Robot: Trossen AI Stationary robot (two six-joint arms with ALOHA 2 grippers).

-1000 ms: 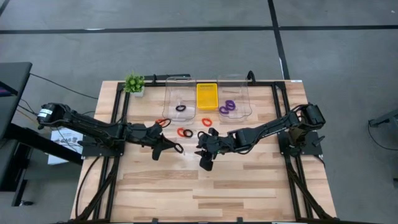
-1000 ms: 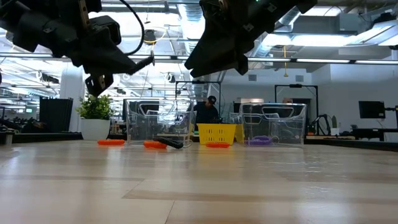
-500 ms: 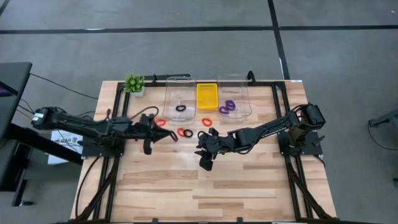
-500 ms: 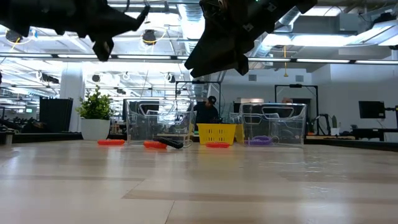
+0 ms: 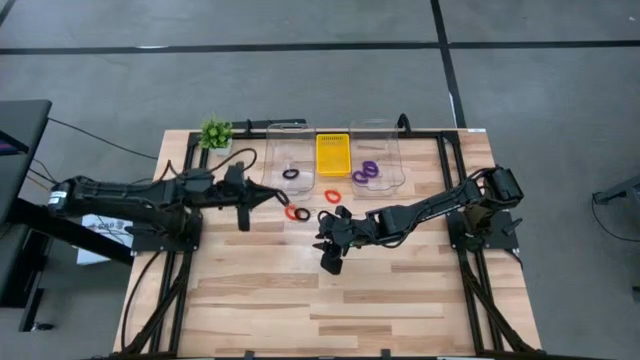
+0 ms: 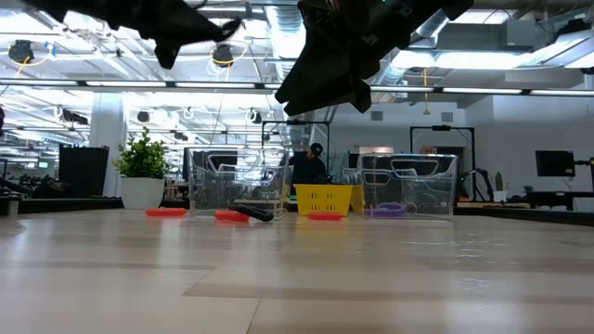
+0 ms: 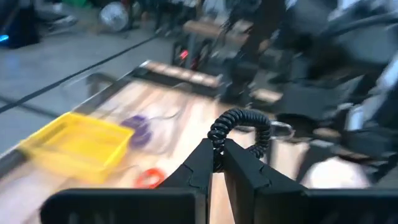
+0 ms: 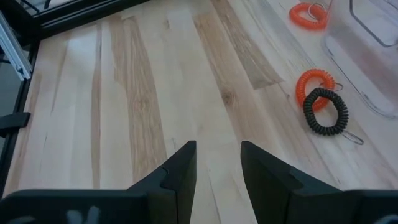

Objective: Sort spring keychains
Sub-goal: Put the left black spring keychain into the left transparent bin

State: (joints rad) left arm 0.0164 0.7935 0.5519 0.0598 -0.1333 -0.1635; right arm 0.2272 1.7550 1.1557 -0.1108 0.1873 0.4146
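My left gripper (image 5: 270,194) is raised above the table's left half, near the left clear container (image 5: 288,150). It is shut on a black spring keychain (image 7: 249,121). My right gripper (image 8: 217,168) hovers open over bare wood at mid-table, with nothing between its fingers. Loose keychains lie flat on the table: an orange one (image 8: 309,14), an orange one (image 8: 314,84) touching a black one (image 8: 324,112), and a red one (image 5: 332,195). A black keychain (image 5: 290,173) lies in the left container. Purple ones (image 5: 365,172) lie in the right container (image 5: 378,150). My left gripper pinches the black keychain's coil at one end (image 7: 216,133) between its two fingertips. The fingers are about level and point toward the table's right side. The rest of the coil arcs out past the fingertips, with a metal ring (image 7: 283,129) at its far end, lifted clear of the table.
A yellow tray (image 5: 333,155) stands between the two clear containers at the far edge. A small green plant (image 5: 216,133) stands at the far left corner. Black frame rails run along the table's left and right sides. The near half of the table is bare wood.
My left gripper has risen and gone toward the table's far edge, nearer the left clear container. It has rolled about its own axis and stayed shut on the black keychain, which is carried higher above the table.
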